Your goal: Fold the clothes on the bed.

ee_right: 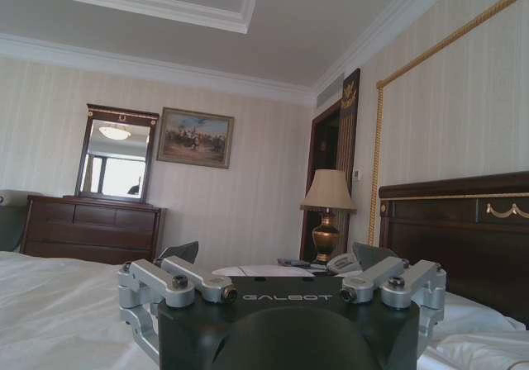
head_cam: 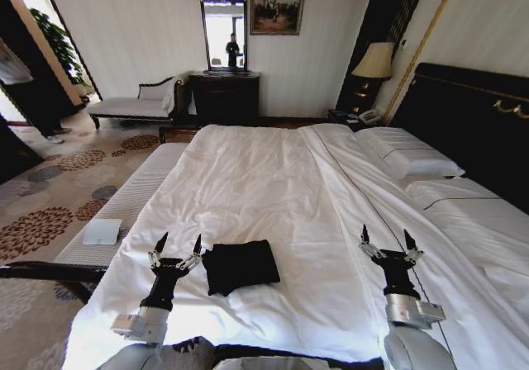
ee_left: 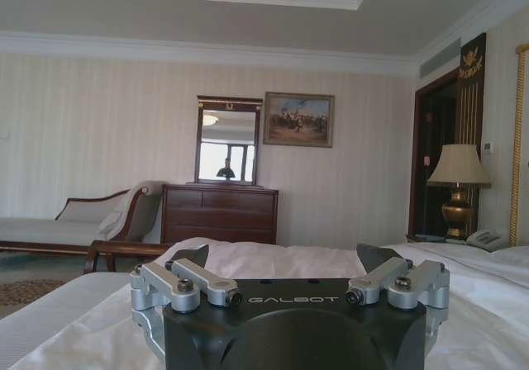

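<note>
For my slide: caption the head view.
Folded black T-shirt lies on the white bed between open left pincer and right pincer.

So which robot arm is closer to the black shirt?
The left. Its left gripper is open right beside the folded black shirt on the bed. The right gripper, also open, is well off to the other side.
</note>
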`<state>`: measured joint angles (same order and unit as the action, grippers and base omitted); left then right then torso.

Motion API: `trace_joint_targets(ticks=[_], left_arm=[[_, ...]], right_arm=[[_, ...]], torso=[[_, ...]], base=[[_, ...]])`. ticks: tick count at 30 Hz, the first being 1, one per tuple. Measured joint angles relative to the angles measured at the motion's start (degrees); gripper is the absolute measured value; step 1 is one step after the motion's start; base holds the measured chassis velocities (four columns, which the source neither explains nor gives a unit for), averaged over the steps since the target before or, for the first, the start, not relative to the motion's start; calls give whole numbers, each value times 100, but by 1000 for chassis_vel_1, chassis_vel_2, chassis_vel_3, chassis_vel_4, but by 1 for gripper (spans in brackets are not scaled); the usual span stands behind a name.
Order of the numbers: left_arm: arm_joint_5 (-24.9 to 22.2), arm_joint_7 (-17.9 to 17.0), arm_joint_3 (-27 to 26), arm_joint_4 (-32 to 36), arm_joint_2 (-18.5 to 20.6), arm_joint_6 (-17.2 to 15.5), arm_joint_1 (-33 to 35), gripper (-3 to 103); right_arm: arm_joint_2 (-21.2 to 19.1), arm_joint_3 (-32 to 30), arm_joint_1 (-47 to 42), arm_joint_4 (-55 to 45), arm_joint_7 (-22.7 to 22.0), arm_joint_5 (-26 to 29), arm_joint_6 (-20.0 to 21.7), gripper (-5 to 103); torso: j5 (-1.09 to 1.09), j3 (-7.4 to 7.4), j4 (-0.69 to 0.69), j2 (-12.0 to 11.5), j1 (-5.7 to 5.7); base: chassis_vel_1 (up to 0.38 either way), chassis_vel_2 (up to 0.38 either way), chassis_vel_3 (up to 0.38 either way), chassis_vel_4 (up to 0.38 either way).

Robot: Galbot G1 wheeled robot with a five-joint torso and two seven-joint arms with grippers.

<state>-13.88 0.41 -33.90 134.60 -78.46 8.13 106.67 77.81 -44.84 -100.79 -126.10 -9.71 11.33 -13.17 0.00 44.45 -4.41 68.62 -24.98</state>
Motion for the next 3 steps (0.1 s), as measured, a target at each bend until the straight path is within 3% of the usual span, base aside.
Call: trace_joint_targets(ticks=[3], left_arm=[[-6, 0, -4, 0, 2, 0, -3, 100]], right_arm=[[-3, 9, 8, 11, 6, 7, 0, 100]], torso=[[0, 0, 0, 0, 0]], base=[[0, 0, 0, 0]])
